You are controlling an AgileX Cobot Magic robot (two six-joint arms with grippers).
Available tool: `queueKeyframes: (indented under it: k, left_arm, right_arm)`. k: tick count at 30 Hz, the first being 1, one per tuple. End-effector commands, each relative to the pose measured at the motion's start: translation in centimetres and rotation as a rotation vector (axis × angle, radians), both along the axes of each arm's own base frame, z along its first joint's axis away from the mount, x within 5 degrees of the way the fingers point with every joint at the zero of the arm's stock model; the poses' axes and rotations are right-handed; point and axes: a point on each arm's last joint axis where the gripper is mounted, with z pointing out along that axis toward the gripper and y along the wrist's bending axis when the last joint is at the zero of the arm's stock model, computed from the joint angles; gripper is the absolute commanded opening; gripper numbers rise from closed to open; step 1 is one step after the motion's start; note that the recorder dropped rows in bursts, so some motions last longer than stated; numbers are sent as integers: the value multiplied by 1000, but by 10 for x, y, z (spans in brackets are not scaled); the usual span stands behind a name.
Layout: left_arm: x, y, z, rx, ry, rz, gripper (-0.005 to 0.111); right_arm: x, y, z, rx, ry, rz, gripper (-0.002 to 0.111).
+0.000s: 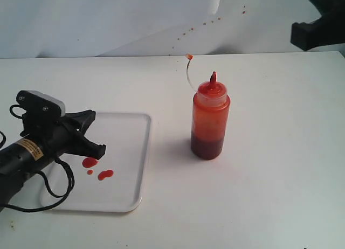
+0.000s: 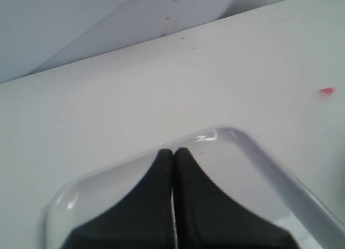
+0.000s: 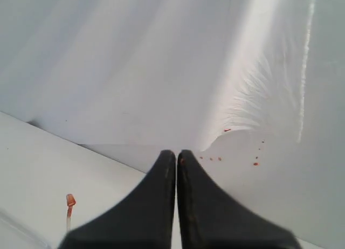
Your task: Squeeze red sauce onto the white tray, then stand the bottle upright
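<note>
On the table (image 1: 269,200), one white tray (image 1: 136,131) is lying flat, and everything else is sitting around it. Three blobs of red sauce (image 1: 89,162) are resting on the tray's near half: one larger round blob, one elongated blob (image 1: 105,174) just beside it, and one tiny drop (image 1: 90,172) between them. One bottle (image 1: 210,122) is standing upright on the table to the right of the tray, clear of its rim. It is showing dark red at the base and orange-red above, and its single tethered cap (image 1: 188,56) is arching up and away from the nozzle. Two grippers are showing. The left gripper (image 2: 173,152) is hovering over the tray with its jaws pressed together and nothing between them. The right gripper (image 3: 176,153) is hanging well away from the tray, above the table's right side, with its jaws likewise meeting on nothing. Beyond the tray's corner, the left wrist view is catching one small red mark (image 2: 326,90), possibly the cap, though it is too blurred to tell. Several tiny red specks (image 3: 215,158) are dotting the white backdrop (image 3: 135,71).
</note>
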Motion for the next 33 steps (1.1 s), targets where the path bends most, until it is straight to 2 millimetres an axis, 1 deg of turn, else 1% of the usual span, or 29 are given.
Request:
queueKeyframes:
  k: [1, 4, 8, 9, 10, 11, 12, 13, 14, 15, 17, 19, 23, 25, 33]
  left_arm:
    - [-8, -13, 8, 13, -42, -189, 0]
    - [-22, -20, 22, 6, -81, -314, 0]
    - [-46, -16, 45, -122, -94, -314, 0]
    - [-53, -15, 49, -131, -107, -315, 0]
    - [-66, -11, 63, -143, -167, -321, 0]
    - [-72, -10, 71, -148, -203, -324, 0]
    - [-85, -6, 84, -162, -258, -324, 0]
    - [-89, -5, 89, -174, -279, -324, 0]
    - [-99, -2, 101, -202, -327, -322, 0]
    - [-103, -1, 105, -212, -343, -322, 0]
    - [-118, 3, 125, -229, -453, -330, 0]
    - [-126, 5, 137, -233, -523, -332, 0]
    - [-141, 9, 154, -243, -632, -338, 0]
    - [-145, 10, 158, -246, -662, -340, 0]
    - [-148, 11, 161, -247, -680, -340, 0]
  right_arm:
    - [-11, -9, 4, 43, 38, -41, 0]
    - [-14, -16, 4, 36, 56, -76, 0]
    - [-11, -27, -3, 12, 109, -139, 0]
    - [-11, -28, -4, 15, 103, -145, 0]
    - [-10, -29, -6, 20, 88, -147, 0]
    - [-10, -29, -6, 21, 86, -146, 0]
    - [-10, -29, -6, 25, 87, -146, 0]
    - [-11, -29, -6, 24, 86, -144, 0]
    - [-11, -29, -6, 26, 87, -144, 0]
    - [-11, -29, -6, 32, 89, -145, 0]
    - [-11, -29, -7, 74, 107, -150, 0]
    - [-11, -29, -7, 74, 107, -150, 0]
    - [-11, -29, -7, 74, 107, -150, 0]
    - [-11, -29, -7, 74, 107, -150, 0]
    - [-11, -29, -7, 74, 107, -150, 0]
